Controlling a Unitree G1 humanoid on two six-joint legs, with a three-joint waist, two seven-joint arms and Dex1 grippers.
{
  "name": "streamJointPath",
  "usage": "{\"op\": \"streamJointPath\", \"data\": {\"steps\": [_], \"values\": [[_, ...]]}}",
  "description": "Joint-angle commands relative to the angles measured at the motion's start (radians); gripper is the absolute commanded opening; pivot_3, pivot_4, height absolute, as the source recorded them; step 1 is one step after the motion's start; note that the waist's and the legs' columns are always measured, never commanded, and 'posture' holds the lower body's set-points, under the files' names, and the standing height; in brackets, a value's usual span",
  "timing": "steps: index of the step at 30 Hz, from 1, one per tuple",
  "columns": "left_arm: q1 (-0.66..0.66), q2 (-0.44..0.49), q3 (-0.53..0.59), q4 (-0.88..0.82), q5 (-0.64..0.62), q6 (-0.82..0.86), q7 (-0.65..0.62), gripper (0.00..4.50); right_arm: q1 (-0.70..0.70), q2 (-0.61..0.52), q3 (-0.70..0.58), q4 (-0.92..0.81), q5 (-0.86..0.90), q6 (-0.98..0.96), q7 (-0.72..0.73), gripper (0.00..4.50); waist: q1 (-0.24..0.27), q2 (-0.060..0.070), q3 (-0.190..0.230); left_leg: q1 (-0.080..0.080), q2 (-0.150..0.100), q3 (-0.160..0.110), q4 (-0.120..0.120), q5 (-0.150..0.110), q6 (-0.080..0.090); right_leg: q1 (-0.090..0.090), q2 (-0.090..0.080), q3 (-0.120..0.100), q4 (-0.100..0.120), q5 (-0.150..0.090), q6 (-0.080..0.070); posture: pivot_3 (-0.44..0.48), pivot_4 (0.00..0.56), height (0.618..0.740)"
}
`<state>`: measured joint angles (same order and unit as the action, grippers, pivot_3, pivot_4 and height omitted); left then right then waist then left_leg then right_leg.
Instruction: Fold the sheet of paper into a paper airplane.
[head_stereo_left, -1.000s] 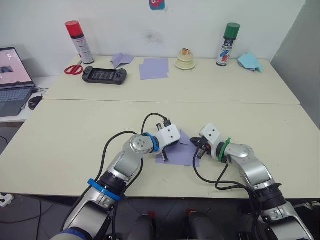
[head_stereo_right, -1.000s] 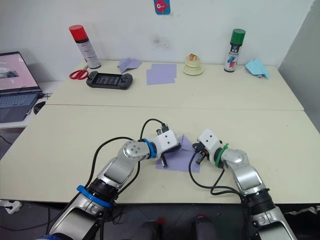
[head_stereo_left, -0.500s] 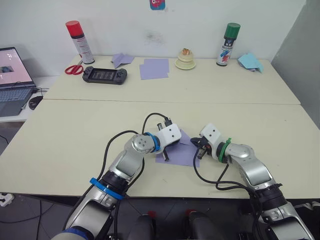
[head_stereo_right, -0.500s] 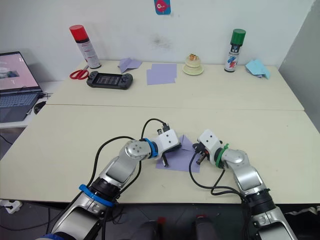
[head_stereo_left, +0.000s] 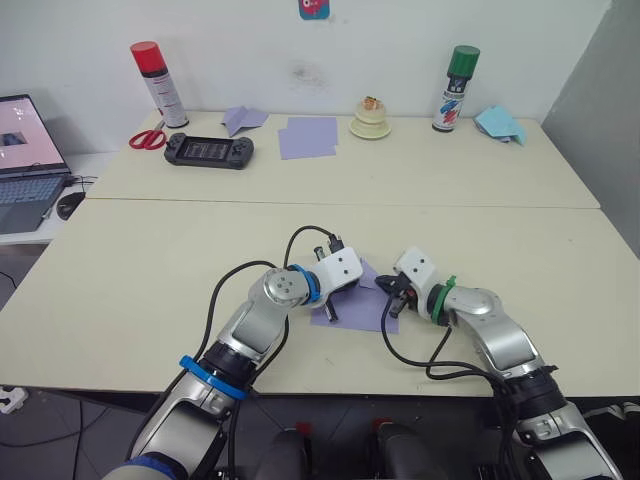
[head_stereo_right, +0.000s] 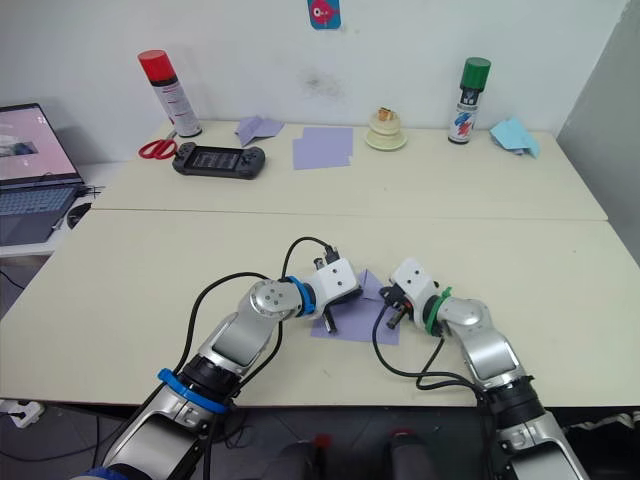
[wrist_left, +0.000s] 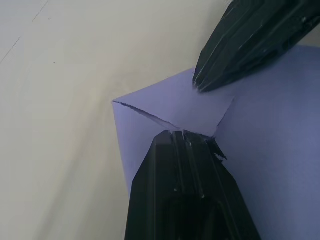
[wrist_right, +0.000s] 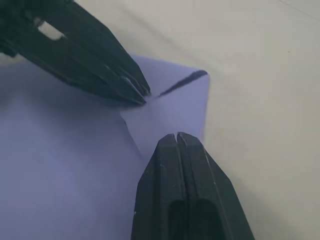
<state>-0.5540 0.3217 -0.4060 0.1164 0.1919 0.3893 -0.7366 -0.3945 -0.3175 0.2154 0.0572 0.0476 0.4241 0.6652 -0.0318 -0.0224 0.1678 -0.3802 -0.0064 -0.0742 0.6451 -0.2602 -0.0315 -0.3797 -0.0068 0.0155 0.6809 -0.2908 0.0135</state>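
Observation:
The sheet of paper (head_stereo_left: 362, 304) lies flat on the near table, lavender, with one corner folded over into a small triangular flap (wrist_left: 175, 102). My left gripper (head_stereo_left: 331, 316) is shut, and its tip (wrist_left: 184, 133) pinches the edge of that flap. From the other side, my right gripper (head_stereo_left: 391, 305) is also shut, with its tip (wrist_right: 177, 135) pressing on the same flap (wrist_right: 172, 105). The two tips stand a short way apart and the right one holds nothing between its fingers.
On the far table stand a red spray can (head_stereo_left: 158, 83), scissors (head_stereo_left: 147, 139), a game controller (head_stereo_left: 208, 150), a lavender folded plane (head_stereo_left: 243, 119), two overlapping lavender sheets (head_stereo_left: 308, 136), a cream roll (head_stereo_left: 369, 122), a green spray can (head_stereo_left: 456, 87) and light-blue folded paper (head_stereo_left: 500, 124). A laptop (head_stereo_left: 25, 160) sits at far left.
My right gripper has edged a little to the left over the paper, closer to the left gripper. The left arm and the paper have stayed put.

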Motion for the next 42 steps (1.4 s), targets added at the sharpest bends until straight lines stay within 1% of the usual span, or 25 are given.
{"op": "streamJointPath", "data": {"steps": [1,5,9,20,27,42], "values": [[0.003,-0.001,-0.017,-0.031,0.003,0.007,-0.013,0.02,-0.054,0.04,-0.03,0.009,0.023,-0.038,-0.032,0.0,0.0,0.001,0.001,0.0,0.0,0.0,0.0,0.0,0.0,0.0,0.0,0.0,0.0,0.0,0.0,0.0,0.15,0.74],[0.004,-0.002,-0.022,-0.037,0.003,0.013,-0.02,0.02,-0.09,0.069,-0.02,0.056,0.017,-0.059,-0.05,0.0,0.002,0.002,0.001,-0.001,0.0,0.0,0.0,0.0,0.0,-0.001,0.0,0.0,0.0,0.002,-0.004,0.0,0.15,0.74],[0.004,-0.003,-0.022,-0.043,0.006,0.019,-0.023,0.02,-0.113,0.082,-0.021,0.097,0.015,-0.084,-0.062,0.0,0.002,0.002,0.001,-0.001,-0.001,0.0,0.0,0.0,0.0,-0.001,-0.001,0.0,0.0,0.003,-0.004,0.0,0.15,0.74],[-0.003,0.0,-0.026,-0.053,-0.002,0.017,-0.046,0.02,-0.122,0.066,-0.01,0.204,-0.014,-0.151,-0.065,0.0,0.002,0.002,0.001,-0.001,-0.001,0.0,0.0,0.0,0.0,-0.001,-0.001,0.0,0.0,0.003,-0.005,0.0,0.15,0.74],[0.0,0.004,-0.029,-0.076,-0.01,0.014,-0.076,0.02,-0.117,0.07,-0.014,0.213,-0.019,-0.16,-0.063,0.0,0.002,0.002,0.001,-0.001,-0.001,0.0,0.0,0.0,0.0,-0.001,-0.001,0.0,0.0,0.003,-0.005,0.0,0.15,0.74],[-0.022,0.002,-0.016,-0.051,-0.009,0.016,-0.078,0.02,-0.106,0.08,0.0,0.188,-0.008,-0.155,-0.037,0.0,0.002,0.002,0.001,-0.001,-0.001,0.0,0.0,0.0,0.0,-0.001,-0.001,0.0,0.0,0.003,-0.005,0.0,0.15,0.74]]}}
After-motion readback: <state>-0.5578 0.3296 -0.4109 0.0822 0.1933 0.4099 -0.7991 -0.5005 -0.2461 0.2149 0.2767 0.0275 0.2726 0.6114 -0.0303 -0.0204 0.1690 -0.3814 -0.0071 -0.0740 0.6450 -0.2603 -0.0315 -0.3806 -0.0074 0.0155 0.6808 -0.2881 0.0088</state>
